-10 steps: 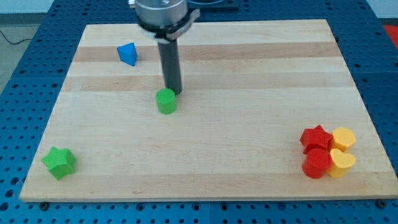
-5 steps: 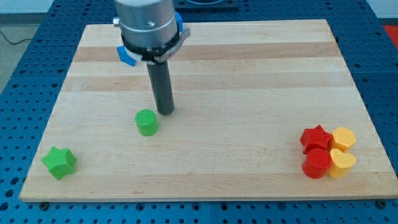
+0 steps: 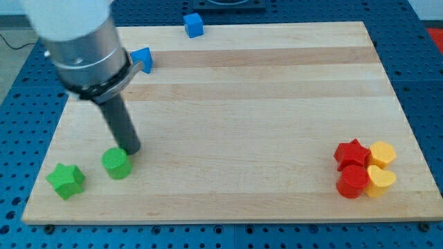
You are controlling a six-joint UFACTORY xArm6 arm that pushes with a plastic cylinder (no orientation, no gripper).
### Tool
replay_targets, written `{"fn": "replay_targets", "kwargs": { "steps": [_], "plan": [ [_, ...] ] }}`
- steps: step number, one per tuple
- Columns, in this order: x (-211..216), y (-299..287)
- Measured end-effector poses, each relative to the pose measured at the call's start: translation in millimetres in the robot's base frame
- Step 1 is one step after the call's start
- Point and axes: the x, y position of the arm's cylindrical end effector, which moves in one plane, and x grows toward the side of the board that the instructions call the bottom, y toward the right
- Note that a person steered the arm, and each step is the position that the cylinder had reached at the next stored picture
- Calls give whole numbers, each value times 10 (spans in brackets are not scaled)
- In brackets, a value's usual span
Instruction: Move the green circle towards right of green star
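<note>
My tip (image 3: 131, 150) rests on the wooden desk (image 3: 235, 104), touching the upper right edge of the green circle (image 3: 116, 164). I carry no jaws, only the dark rod, so there is nothing to open or close. The green circle sits near the view's bottom left, just to the right of the green star (image 3: 66, 180), with a small gap between them. A blue triangular block (image 3: 142, 59) lies by my housing and a blue cube (image 3: 194, 25) at the top edge. At the view's right, a red star (image 3: 351, 153), red circle (image 3: 353, 181), yellow hexagon (image 3: 382, 153) and yellow heart (image 3: 380, 180) cluster together.
</note>
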Motion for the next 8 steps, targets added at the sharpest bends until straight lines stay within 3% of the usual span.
{"fn": "replay_targets", "kwargs": {
  "steps": [2, 4, 5, 8],
  "plan": [
    [238, 6],
    [440, 613],
    [583, 459],
    [495, 63]
  ]
}}
